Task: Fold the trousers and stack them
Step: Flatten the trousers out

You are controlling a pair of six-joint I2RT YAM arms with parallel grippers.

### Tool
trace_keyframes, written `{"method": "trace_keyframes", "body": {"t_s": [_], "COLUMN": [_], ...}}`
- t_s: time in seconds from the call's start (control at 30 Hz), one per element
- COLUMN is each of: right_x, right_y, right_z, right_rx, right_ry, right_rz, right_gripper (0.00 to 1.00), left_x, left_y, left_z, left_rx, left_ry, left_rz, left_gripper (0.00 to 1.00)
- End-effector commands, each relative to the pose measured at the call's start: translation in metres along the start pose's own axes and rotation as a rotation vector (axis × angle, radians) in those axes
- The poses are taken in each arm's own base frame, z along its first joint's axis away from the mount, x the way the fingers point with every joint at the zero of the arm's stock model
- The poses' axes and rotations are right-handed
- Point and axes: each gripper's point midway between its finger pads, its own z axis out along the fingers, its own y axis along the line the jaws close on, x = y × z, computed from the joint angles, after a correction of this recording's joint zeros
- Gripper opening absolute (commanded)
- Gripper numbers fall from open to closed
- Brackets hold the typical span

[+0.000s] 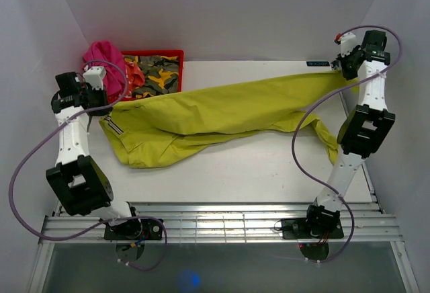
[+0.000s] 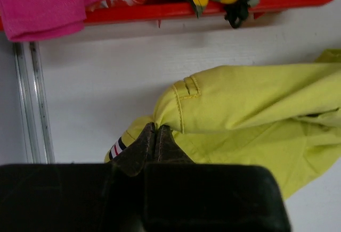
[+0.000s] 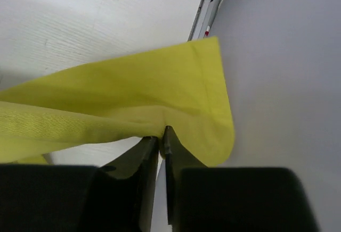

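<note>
White tabletop (image 1: 255, 165) and pale grey walls (image 1: 222, 11) are framing the scene, with two arms working over one pair of trousers (image 1: 222, 115), one red bin (image 1: 176, 54), one pink cloth (image 1: 104, 54) and one camouflage cloth (image 1: 158, 74). The trousers are held up over the middle of the table, their long axis running left to right and slanting toward the far right corner, waist at the left, leg ends at the right. The left gripper (image 2: 155, 128) is pinching the waist end, its jaws pressed together on the cloth; the right gripper (image 3: 161, 132) is clamping the hem of the stretched leg in the same way. Only the top view is showing the whole length, the second leg sagging nearer the arms, and the pink cloth spilling over the bin's left end. The left wrist view is revealing a belt loop and a small striped label beside the fingers. The right wrist view alone is showing the hem corner hanging by the table's edge rail and the wall.
</note>
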Motion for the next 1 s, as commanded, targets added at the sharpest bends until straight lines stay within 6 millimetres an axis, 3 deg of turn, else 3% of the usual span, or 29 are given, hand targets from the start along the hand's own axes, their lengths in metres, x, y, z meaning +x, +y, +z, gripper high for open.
{"method": "trace_keyframes", "body": {"t_s": [0.0,0.03,0.07,0.1,0.13,0.2,0.3,0.37,0.4,0.43,0.47,0.5,0.53,0.57,0.6,0.63,0.7,0.73,0.77,0.8,0.97], "right_x": [-0.033,-0.03,-0.033,-0.034,-0.034,-0.029,-0.003,0.022,0.037,0.066,0.081,0.095,0.122,0.137,0.144,0.165,0.175,0.179,0.196,0.198,0.222], "right_y": [-0.004,0.003,0.016,0.023,0.026,0.035,0.05,0.059,0.077,0.088,0.098,0.107,0.125,0.129,0.129,0.144,0.154,0.155,0.172,0.173,0.183], "right_z": [0.011,0.014,0.017,0.013,0.008,-0.017,-0.058,-0.08,-0.101,-0.108,-0.115,-0.129,-0.129,-0.134,-0.139,-0.139,-0.144,-0.14,-0.138,-0.139,-0.116], "right_rx": [0.143,0.137,0.111,0.089,0.071,0.024,-0.082,-0.163,-0.253,-0.318,-0.366,-0.404,-0.466,-0.479,-0.465,-0.507,-0.508,-0.488,-0.518,-0.488,-0.414], "right_ry": [0.001,0.033,0.041,0.042,0.042,0.048,0.083,0.126,0.156,0.211,0.242,0.272,0.33,0.353,0.351,0.391,0.396,0.387,0.41,0.399,0.398], "right_rz": [-0.011,-0.03,-0.044,-0.044,-0.043,-0.065,-0.111,-0.112,-0.128,-0.101,-0.097,-0.109,-0.087,-0.074,-0.092,-0.068,-0.067,-0.071,-0.057,-0.06,-0.054], "right_gripper": [0.18,0.46,0.65,0.83,0.93,0.9,0.9,0.9,0.91,0.93,0.94,0.96,0.97,0.98,0.98,0.98,0.98,0.97,0.97,0.95,0.91], "left_x": [-0.054,-0.05,-0.046,-0.05,-0.054,-0.057,-0.038,0.003,0.013,0.033,0.064,0.077,0.086,0.099,0.125,0.132,0.159,0.164,0.17,0.18,0.186], "left_y": [0.025,0.024,0.024,0.023,0.019,0.011,-0.005,-0.025,-0.033,-0.042,-0.053,-0.056,-0.06,-0.065,-0.071,-0.074,-0.079,-0.081,-0.082,-0.084,-0.078], "left_z": [0.012,0.018,0.029,0.027,0.022,0.007,-0.016,-0.025,-0.037,-0.043,-0.041,-0.044,-0.05,-0.05,-0.048,-0.05,-0.047,-0.047,-0.046,-0.041,-0.027], "left_rx": [-0.041,-0.023,0.01,0.027,0.046,0.071,0.114,0.203,0.227,0.26,0.308,0.321,0.319,0.332,0.365,0.364,0.376,0.374,0.375,0.373,0.316], "left_ry": [-0.104,-0.069,-0.037,-0.035,-0.034,-0.045,-0.006,0.093,0.096,0.14,0.198,0.217,0.219,0.236,0.28,0.281,0.325,0.32,0.32,0.321,0.256], "left_rz": [-0.006,-0.027,-0.027,-0.017,-0.008,0.067,0.178,0.198,0.272,0.272,0.258,0.275,0.286,0.288,0.284,0.289,0.27,0.274,0.273,0.271,0.303], "left_gripper": [0.05,0.3,0.44,0.63,0.96,0.98,0.98,0.98,0.98,0.98,0.98,0.98,0.98,0.98,0.98,0.98,0.98,0.98,0.98,0.98,0.98]}}
